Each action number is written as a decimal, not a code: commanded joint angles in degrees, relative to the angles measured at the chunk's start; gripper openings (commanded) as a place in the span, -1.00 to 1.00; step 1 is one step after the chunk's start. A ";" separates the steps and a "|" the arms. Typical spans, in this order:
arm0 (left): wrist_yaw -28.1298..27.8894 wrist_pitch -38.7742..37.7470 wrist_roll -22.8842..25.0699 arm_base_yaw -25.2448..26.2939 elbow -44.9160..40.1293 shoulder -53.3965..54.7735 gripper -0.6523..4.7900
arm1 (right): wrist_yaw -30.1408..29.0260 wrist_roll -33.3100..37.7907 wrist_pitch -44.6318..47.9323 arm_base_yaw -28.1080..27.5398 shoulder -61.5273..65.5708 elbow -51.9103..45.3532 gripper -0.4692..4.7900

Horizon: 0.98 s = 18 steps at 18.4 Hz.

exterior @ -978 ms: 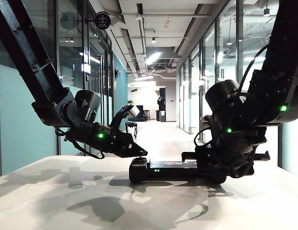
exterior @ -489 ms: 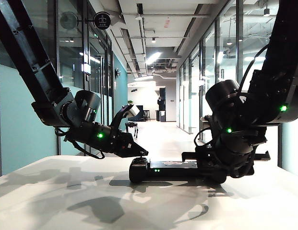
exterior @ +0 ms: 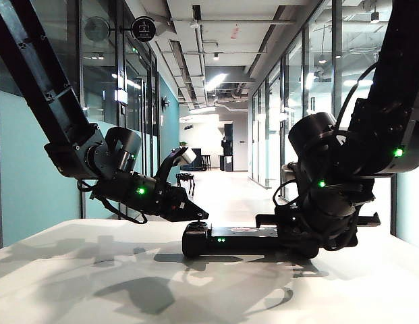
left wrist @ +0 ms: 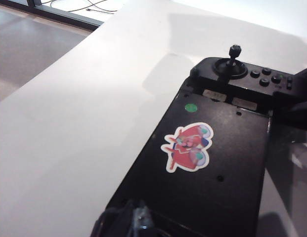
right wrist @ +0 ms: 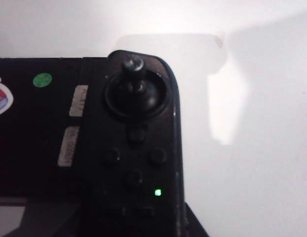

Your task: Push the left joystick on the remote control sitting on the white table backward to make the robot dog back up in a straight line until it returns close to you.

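The left pincer [exterior: 199, 217], its opening hidden, sits at centre frame over the remote control's [exterior: 229, 239] left end; best to pull the stick gently. The right pincer [exterior: 310, 233], grip unclear, hugs the right end. The white table [exterior: 94, 283] lies bare all around. The robot dog [exterior: 185, 179] stands far down the corridor.

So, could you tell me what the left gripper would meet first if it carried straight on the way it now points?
Probably the left end of the wide black gamepad-shaped remote control: the left gripper slants down right above it. Whether it already touches cannot be told.
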 commanded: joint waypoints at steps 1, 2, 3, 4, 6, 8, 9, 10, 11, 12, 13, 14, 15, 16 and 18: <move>1.57 0.22 0.09 -0.13 0.26 -0.31 -0.78 | 0.98 0.68 1.40 -0.07 -0.24 0.24 -0.07; 1.57 0.13 0.09 -0.11 0.26 -0.31 -0.78 | 0.98 0.68 1.40 -0.07 -0.24 0.24 -0.07; 1.57 0.13 0.09 -0.07 0.26 -0.31 -0.78 | 0.98 0.68 1.42 -0.09 -0.24 0.24 -0.07; 1.57 0.13 0.09 -0.04 0.26 -0.31 -0.78 | 0.98 0.68 1.40 -0.09 -0.24 0.24 -0.07; 1.60 -0.04 0.15 -0.02 0.26 -0.31 -0.78 | 0.94 0.68 1.40 -0.07 -0.24 0.24 -0.07; 1.62 -0.92 1.49 0.00 0.26 -0.31 -0.78 | 0.96 0.68 1.40 -0.09 -0.24 0.24 -0.07; 1.62 -1.31 1.55 0.07 0.26 -0.31 -0.78 | 0.96 0.68 1.40 -0.09 -0.24 0.24 -0.07; 1.75 -1.70 1.57 0.17 0.26 -0.31 -0.78 | 0.94 0.68 1.40 -0.09 -0.24 0.24 -0.07; 1.77 -1.86 1.57 0.22 0.26 -0.31 -0.78 | 0.94 0.68 1.40 -0.09 -0.24 0.24 -0.07; 1.77 -1.86 1.57 0.24 0.26 -0.31 -0.78 | 0.94 0.68 1.40 -0.09 -0.24 0.24 -0.07; 1.77 -1.86 1.57 0.24 0.26 -0.31 -0.78 | 0.94 0.68 1.40 -0.09 -0.24 0.22 -0.07; 1.77 -1.86 1.55 0.24 0.26 -0.31 -0.78 | 0.90 0.68 1.38 -0.09 -0.24 0.22 -0.07; 1.77 -1.88 1.55 0.24 0.26 -0.31 -0.78 | 0.90 0.68 1.38 -0.09 -0.24 0.22 -0.07; 1.77 -1.88 1.55 0.24 0.26 -0.31 -0.78 | 0.92 0.68 1.40 -0.09 -0.24 0.22 -0.07; 1.77 -1.88 1.55 0.24 0.26 -0.31 -0.78 | 0.92 0.68 1.40 -0.09 -0.24 0.22 -0.07</move>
